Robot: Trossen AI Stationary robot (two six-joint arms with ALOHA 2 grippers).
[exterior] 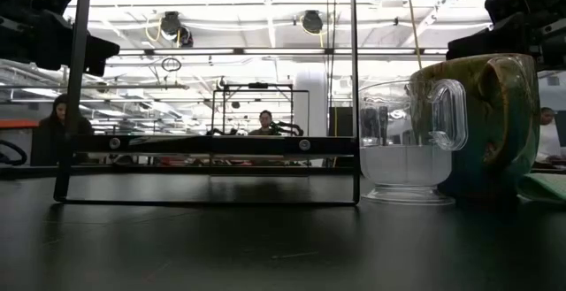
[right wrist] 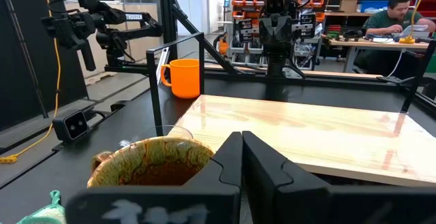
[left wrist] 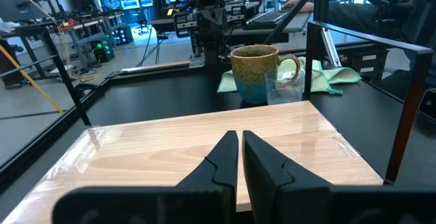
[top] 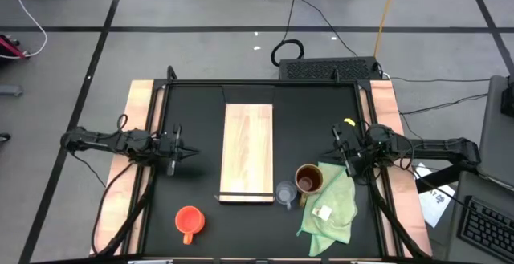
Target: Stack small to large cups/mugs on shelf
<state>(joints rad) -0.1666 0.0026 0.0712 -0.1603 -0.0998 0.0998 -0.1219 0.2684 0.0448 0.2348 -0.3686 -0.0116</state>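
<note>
The shelf (top: 248, 153), a long light-wood board, lies flat in the middle of the black table. A dark strip crosses it near its near end. The brown mug (top: 308, 178) stands upright off the board's near right corner. The small clear glass cup (top: 287, 192) stands beside it, and both show close up in the low view (exterior: 495, 123) (exterior: 407, 141). The orange-red mug (top: 189, 221) stands upright at the near left. My left gripper (left wrist: 240, 137) hovers shut and level left of the board. My right gripper (right wrist: 241, 137) hovers shut and level on the right, above the brown mug (right wrist: 153, 161).
A light green cloth (top: 331, 204) lies crumpled at the near right, next to the brown mug. A black frame with upright posts (left wrist: 310, 60) runs round the table's edges. A keyboard (top: 329, 69) lies off to the right of the table. People sit in the room behind.
</note>
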